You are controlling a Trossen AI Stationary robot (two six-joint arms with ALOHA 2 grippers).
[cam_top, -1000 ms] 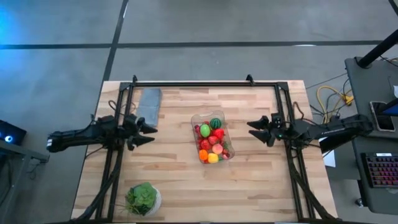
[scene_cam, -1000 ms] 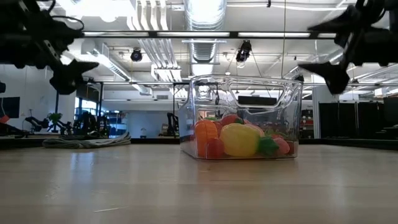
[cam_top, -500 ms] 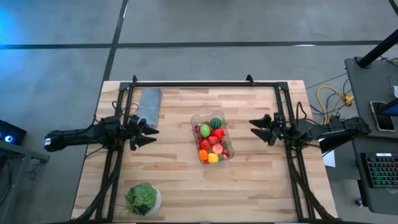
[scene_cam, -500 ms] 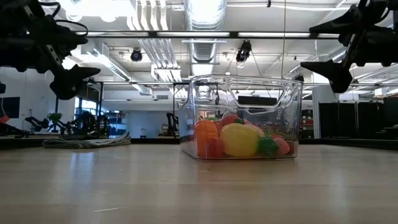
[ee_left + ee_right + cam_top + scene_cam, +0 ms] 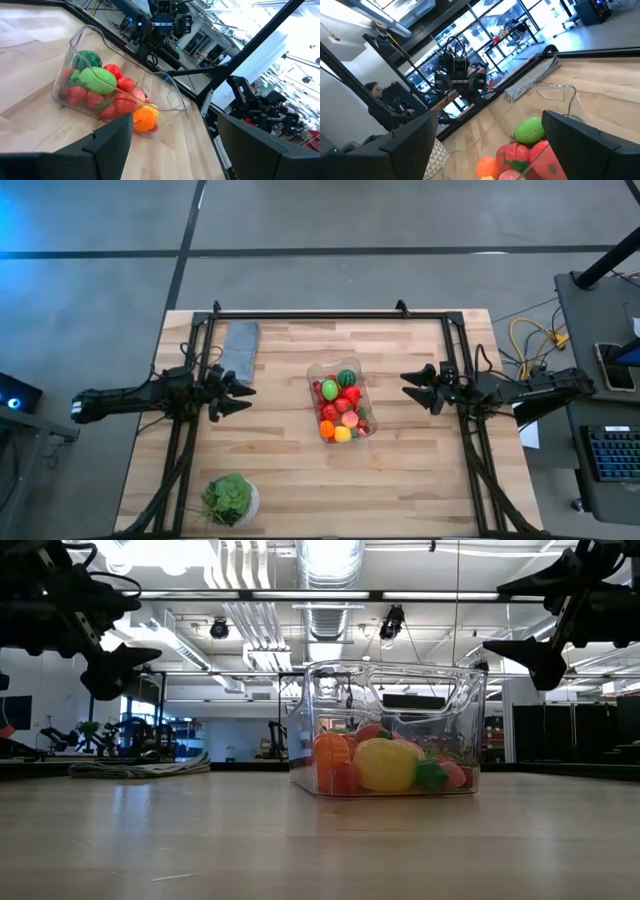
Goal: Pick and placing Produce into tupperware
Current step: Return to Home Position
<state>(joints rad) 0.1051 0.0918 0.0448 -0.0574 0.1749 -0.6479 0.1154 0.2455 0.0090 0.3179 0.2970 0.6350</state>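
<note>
Clear plastic holds the whole load: the see-through rectangular tub (image 5: 420, 705) with rounded corners is seen near the middle of the pale wooden table (image 5: 300, 480). The small toy fruits (image 5: 341, 408) are all heaped inside it, with the striped green melon (image 5: 347, 378) at the 12 o'clock end of the overhead view and a yellow piece (image 5: 342, 434) at the 6 o'clock end. No loose fruit is seen on the boards. Little change is noted over the last second: the left gripper (image 5: 243, 393), at 9 o'clock from the tub, has sunk slightly in the table-level view, and the right gripper (image 5: 413, 390), at 3 o'clock, has shifted only a trace. Over the last half second nothing is found to have moved at all. Both grippers are held released, with fingers spread and nothing between them, raised above the table and well apart from the tub on either side. The arms are therefore judged to have settled at their resting posts, and the filling of the tub is taken as finished, with no further pick called for. The grey folded cloth (image 5: 239, 348) at 10 o'clock and the leafy green head (image 5: 229, 497) in its white bowl (image 5: 252, 507) at 7 o'clock are left where they lie, neither being part of the load
</note>
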